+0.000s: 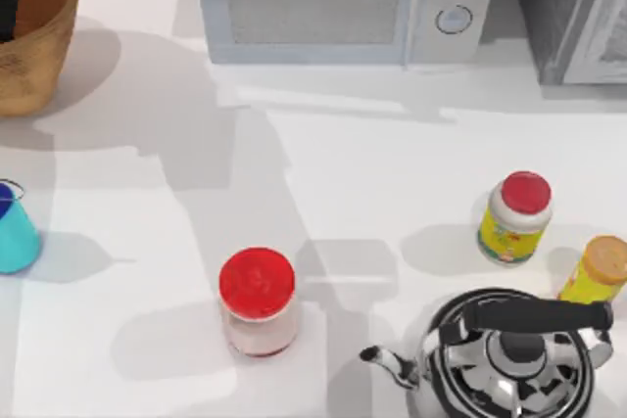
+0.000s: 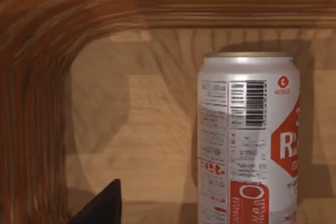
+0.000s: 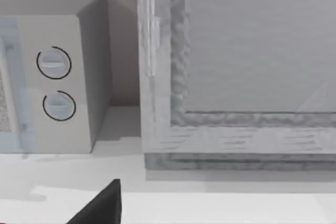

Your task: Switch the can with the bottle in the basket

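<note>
Inside the basket [image 2: 47,77] stands the can [image 2: 247,140]; whether either arm's jaws are open, I cannot tell.

Pretty bright and even over my white tabletop [image 1: 392,173], with soft grey shadows spilling leftward off the red-lidded jar [image 1: 258,301] and the bottle [image 1: 15,230]. The kettle [image 1: 514,354] is all mirror glare and dark reflections. Inside the basket [image 2: 63,51] it's warmer and dimmer, the ribs smeared into streaks, and the can [image 2: 248,140] carries a soft sheen.
</note>
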Controlling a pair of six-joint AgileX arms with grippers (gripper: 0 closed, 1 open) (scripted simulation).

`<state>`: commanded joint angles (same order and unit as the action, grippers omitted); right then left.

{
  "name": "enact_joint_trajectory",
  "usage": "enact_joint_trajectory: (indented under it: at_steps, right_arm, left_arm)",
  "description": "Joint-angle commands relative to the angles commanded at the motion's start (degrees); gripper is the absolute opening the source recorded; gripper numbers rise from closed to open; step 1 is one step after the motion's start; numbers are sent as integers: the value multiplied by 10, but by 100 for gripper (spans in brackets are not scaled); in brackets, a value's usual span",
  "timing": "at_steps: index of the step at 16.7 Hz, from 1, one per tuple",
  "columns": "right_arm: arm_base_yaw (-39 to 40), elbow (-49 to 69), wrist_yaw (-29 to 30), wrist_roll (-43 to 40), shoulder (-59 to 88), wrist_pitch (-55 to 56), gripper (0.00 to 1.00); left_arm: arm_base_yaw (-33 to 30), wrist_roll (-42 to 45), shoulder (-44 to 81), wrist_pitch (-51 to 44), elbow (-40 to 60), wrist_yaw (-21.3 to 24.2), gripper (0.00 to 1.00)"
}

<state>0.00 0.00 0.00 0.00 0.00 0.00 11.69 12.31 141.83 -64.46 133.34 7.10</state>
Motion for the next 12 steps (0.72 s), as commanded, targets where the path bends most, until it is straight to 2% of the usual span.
enact_joint_trajectory:
  at_steps: [8, 12]
  right_arm:
    - [0, 0, 0, 0, 0, 0, 100]
    - [0, 0, 0, 0, 0, 0, 100]
  left_arm:
    - [-2, 1, 16, -3, 12, 0, 100]
    - [-4, -4, 52, 39, 6, 0, 100]
